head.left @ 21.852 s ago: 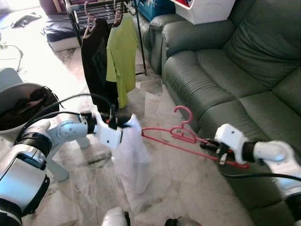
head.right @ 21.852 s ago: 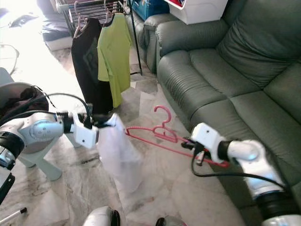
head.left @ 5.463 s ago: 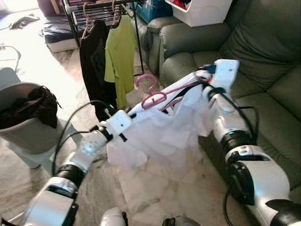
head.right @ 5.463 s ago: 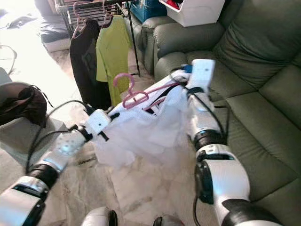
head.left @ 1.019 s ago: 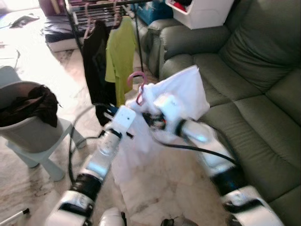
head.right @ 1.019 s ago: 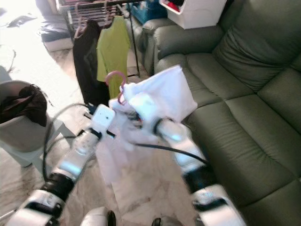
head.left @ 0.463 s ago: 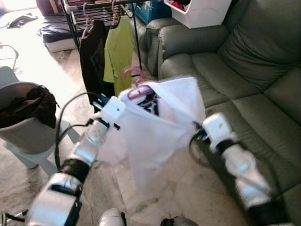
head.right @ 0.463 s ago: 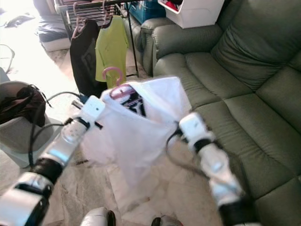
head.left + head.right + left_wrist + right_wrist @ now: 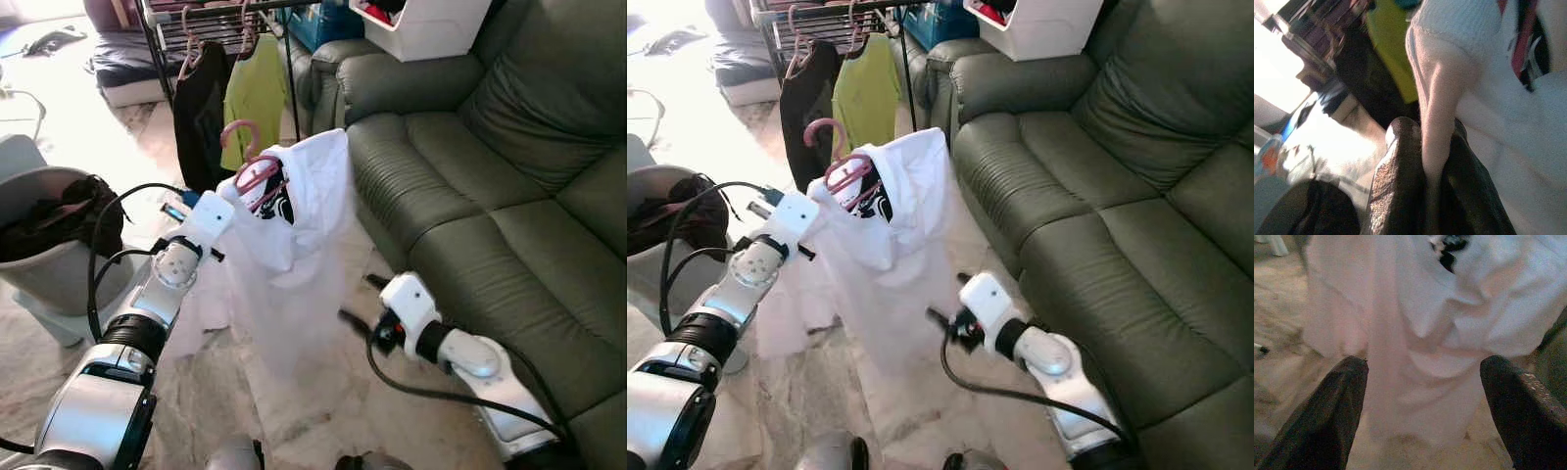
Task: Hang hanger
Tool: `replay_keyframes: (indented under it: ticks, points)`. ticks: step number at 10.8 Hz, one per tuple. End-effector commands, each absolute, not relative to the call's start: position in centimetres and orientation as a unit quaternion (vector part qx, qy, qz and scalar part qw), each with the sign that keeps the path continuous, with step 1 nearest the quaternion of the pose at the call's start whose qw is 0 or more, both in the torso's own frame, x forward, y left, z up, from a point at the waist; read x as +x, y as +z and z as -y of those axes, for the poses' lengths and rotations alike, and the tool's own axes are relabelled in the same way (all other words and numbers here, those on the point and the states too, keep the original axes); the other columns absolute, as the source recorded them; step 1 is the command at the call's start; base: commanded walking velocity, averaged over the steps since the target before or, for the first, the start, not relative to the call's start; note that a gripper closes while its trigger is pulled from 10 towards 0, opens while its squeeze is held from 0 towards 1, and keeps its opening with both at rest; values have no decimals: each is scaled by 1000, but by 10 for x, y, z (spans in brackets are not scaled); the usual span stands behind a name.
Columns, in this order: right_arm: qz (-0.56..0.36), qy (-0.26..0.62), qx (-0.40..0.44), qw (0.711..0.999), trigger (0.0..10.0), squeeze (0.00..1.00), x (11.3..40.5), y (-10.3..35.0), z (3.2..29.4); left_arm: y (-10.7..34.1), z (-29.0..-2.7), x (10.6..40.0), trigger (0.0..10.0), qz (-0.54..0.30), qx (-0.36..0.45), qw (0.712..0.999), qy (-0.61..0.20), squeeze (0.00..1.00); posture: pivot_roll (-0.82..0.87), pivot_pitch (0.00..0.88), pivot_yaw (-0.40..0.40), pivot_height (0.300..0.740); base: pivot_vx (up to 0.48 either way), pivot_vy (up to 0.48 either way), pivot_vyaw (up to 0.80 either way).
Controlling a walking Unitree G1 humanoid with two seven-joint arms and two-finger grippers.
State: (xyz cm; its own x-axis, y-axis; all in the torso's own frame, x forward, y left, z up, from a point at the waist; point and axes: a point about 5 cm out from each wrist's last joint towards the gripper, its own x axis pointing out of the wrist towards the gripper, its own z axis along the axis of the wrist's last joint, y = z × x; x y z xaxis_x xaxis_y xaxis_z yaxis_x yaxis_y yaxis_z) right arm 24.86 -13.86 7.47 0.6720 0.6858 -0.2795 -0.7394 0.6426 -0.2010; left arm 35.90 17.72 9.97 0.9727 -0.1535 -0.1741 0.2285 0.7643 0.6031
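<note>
Up in front of the clothes rack (image 9: 196, 15), the left arm reaches forward and upward, its left claw (image 9: 1425, 161) pinched tight on a fold of the white shirt (image 9: 294, 245). That shirt hangs on the pink hanger (image 9: 250, 166), whose hook stands free in the air, just short of the rack and the black and green tops already hung there. The right arm is bent low and stretched across toward the shirt's lower part, near the green sofa (image 9: 490, 186); the right claw (image 9: 1422, 382) is spread wide apart, gripping nothing, with the cloth hanging just beyond its fingers (image 9: 1327, 411).
</note>
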Motion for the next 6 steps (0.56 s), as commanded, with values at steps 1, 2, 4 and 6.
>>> replay_keyframes:
  ticks: [1, 2, 4, 6]
  points:
    - [-50, 412, -171, 893, 10000, 1000, 256, 93, 141, 116, -165, 363, 353, -5, 353, 924, -147, 0, -42, 0, -16, 740, 0, 0, 0]
    - [-32, 410, -206, 888, 10000, 1000, 266, 107, 152, 107, -162, 356, 0, -6, 389, 897, -208, 0, -45, 2, -14, 740, 0, 0, 0]
    - [3, 402, -270, 875, 10000, 1000, 278, 130, 167, 93, -167, 342, 0, -18, 448, 841, -302, 0, -47, 5, -11, 740, 0, 0, 0]
    - [-11, 423, -300, 855, 10000, 1000, 285, 137, 181, 81, -180, 329, 0, -42, 489, 784, -380, 0, -47, 9, -10, 740, 0, 0, 0]
